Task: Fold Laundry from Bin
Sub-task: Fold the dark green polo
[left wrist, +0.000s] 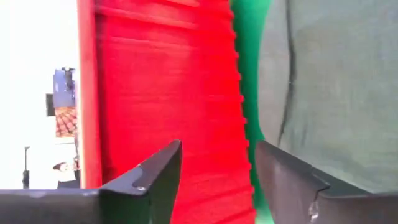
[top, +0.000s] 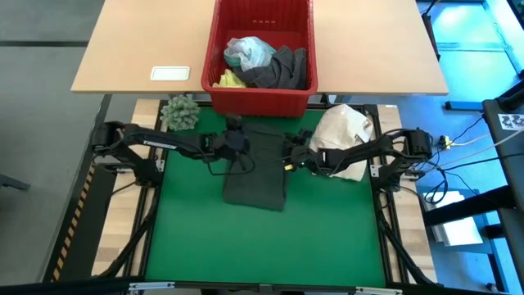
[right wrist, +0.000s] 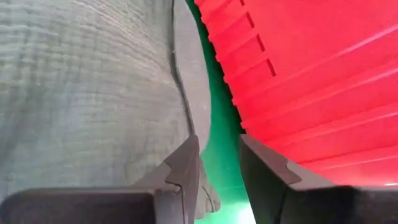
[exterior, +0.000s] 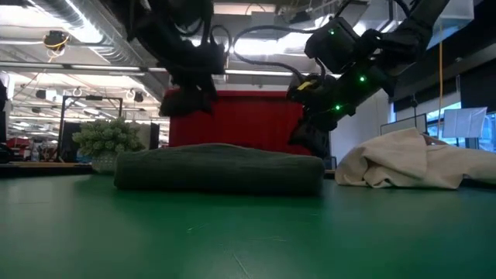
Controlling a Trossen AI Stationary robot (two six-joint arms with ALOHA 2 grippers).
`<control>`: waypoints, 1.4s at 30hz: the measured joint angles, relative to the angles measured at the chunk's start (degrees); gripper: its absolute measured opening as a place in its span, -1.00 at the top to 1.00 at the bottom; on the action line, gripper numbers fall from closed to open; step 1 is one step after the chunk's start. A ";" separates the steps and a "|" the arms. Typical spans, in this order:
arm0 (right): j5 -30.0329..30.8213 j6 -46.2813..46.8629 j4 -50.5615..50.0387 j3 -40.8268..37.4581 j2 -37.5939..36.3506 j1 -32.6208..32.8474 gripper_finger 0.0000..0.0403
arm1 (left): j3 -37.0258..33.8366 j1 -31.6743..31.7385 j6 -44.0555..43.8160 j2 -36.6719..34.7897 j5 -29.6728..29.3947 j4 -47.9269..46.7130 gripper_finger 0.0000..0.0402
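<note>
A folded dark green-grey garment [top: 255,170] lies flat on the green mat [top: 262,238], just in front of the red bin [top: 260,97]. The bin holds turquoise [top: 248,52], yellow [top: 229,79] and dark grey [top: 282,67] laundry. My left gripper [top: 237,141] is open above the garment's far left corner [left wrist: 323,93], facing the bin's wall [left wrist: 168,93]; it hangs clear of the cloth in the low view [exterior: 188,97]. My right gripper [top: 291,156] is open with a narrow gap, low at the garment's far right edge [right wrist: 180,93], next to the bin's wall [right wrist: 311,81]. My right gripper [right wrist: 217,177] has one finger [right wrist: 183,171] over the garment's far right edge [right wrist: 202,134], with the green mat showing in the gap. I cannot tell whether that finger touches the cloth. My left gripper touches nothing.
A cream-white cloth bundle [top: 345,138] lies on the mat's right side under the right arm. A small green spiky plant ball [top: 180,113] sits at the mat's far left corner. A white card [top: 170,74] lies on the wooden table behind. The mat's near half is bare.
</note>
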 joint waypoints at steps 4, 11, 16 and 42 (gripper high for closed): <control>-1.52 0.00 -2.10 3.50 -1.58 4.50 0.45 | 0.11 -2.64 -5.35 -3.17 2.54 -5.02 -0.07; -7.27 4.01 -12.05 9.09 -4.66 14.95 0.45 | 0.10 -14.07 -20.97 -4.90 14.81 -15.24 -0.07; -16.01 10.78 -12.25 9.23 -4.73 22.01 0.45 | 0.10 -25.70 -28.56 -4.74 16.25 -16.69 -0.06; -20.58 19.50 -8.18 9.19 -2.60 32.47 -0.34 | -0.64 -37.60 -54.41 0.77 16.09 -17.75 -0.37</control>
